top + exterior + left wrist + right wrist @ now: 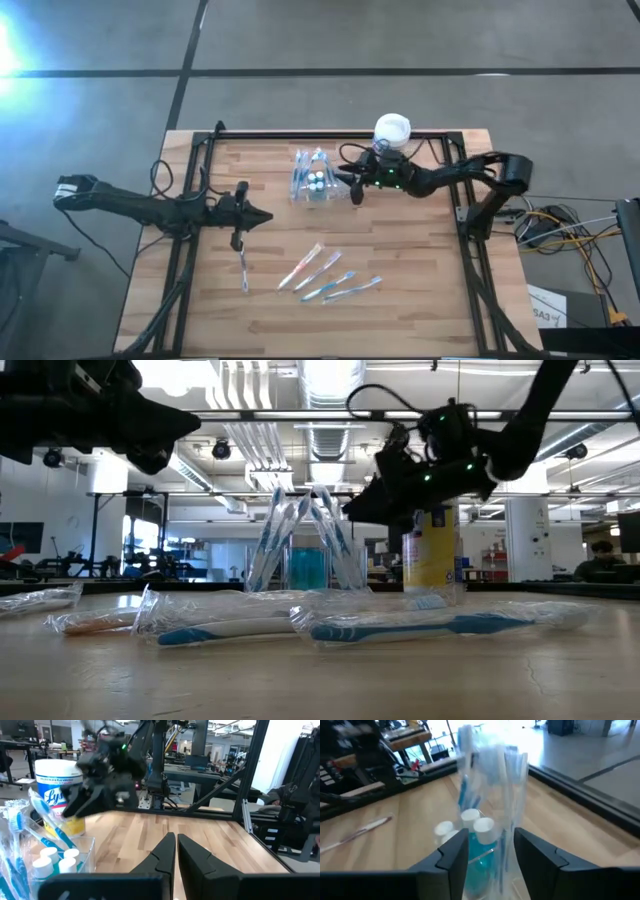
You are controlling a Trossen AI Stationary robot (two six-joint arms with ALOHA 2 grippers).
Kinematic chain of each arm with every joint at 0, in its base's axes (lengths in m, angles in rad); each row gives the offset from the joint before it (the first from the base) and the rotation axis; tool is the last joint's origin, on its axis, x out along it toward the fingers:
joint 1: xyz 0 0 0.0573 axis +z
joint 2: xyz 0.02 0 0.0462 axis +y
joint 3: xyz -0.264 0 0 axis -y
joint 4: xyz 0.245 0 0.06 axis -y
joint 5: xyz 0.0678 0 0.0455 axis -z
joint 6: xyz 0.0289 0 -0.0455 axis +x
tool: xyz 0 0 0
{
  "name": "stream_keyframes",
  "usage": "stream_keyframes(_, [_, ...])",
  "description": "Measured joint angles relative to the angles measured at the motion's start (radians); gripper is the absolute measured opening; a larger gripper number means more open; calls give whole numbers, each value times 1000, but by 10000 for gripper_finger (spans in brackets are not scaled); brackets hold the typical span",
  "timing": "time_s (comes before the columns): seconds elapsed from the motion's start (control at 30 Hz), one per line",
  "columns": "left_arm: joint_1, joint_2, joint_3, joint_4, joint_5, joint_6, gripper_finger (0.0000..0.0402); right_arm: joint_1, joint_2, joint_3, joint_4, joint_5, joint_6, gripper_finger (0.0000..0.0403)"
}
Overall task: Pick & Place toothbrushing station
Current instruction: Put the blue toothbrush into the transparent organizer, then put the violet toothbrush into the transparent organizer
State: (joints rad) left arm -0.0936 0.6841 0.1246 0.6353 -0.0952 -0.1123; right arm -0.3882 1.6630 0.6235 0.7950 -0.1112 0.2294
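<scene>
High view: toothbrushing station (pixel 312 180) stands on the table (pixel 400 290) just ahead of the released right claw (pixel 357 186). Left wrist view: left claw (pixel 176 851) clenched, empty. Right wrist view: station between the parted fingers (pixel 454 854).

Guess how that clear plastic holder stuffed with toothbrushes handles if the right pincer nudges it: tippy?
Probably tippy: in the low view the clear plastic holder has wrapped toothbrushes fanning well above its rim. Likely light, so it may slide on the wooden table. The smooth clear walls look slippery for the right pincer.
</scene>
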Motion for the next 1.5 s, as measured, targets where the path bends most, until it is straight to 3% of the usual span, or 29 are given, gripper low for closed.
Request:
stream_keyframes(0.13, [0, 0, 0, -9, 2, -9, 23, 29, -158, -96, 44, -6, -65, 154])
stream_keyframes(0.27, [0, 1, 0, -19, 2, -18, 23, 54, -364, -235, 128, -81, -132, 137])
stream_keyframes(0.63, [0, 1, -1, -25, 2, -59, 23, 64, -968, -556, 30, -151, -74, 18])
stream_keyframes(0.73, [0, 1, -1, -25, 2, -75, 23, 59, -1081, -608, 3, -152, -71, 12])
stream_keyframes(1.0, [0, 1, -1, -24, -1, -64, 23, 25, -1302, -564, -396, -166, -106, 8])
stream_keyframes(1.2, [4, -65, -2, -23, -125, 29, 5, 25, -1428, -551, -488, -304, -118, 8])
stream_keyframes(1.3, [28, -118, -1, -42, -117, 86, 5, 24, -1477, -557, -527, -314, -102, 8])
stream_keyframes(1.5, [127, -207, 66, -335, -76, 117, 3, 7, -1526, -568, -606, -311, -99, 8])
